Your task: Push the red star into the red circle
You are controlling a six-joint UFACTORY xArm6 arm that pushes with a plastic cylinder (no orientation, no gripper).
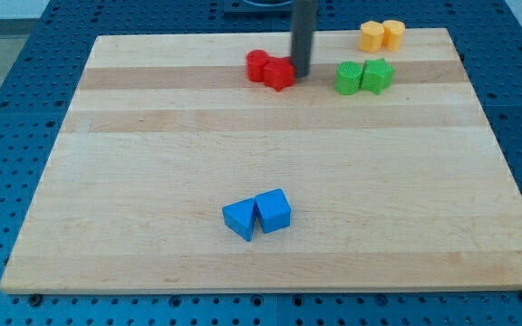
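A: Entry. Where is the red star-shaped block [280,74], taking the wooden board [152,181] as reference?

B: Near the board's top edge, a little to the view's left of its middle. Lying flat, glossy red, points only faintly made out.

A: And the red round block [258,64]?

B: Also flat on the board, at the star's upper left in the view. The two touch, or nearly so; no gap can be made out between them.

A: Contact with the rod?

B: My tip [300,74] sits against the star's right side in the view.
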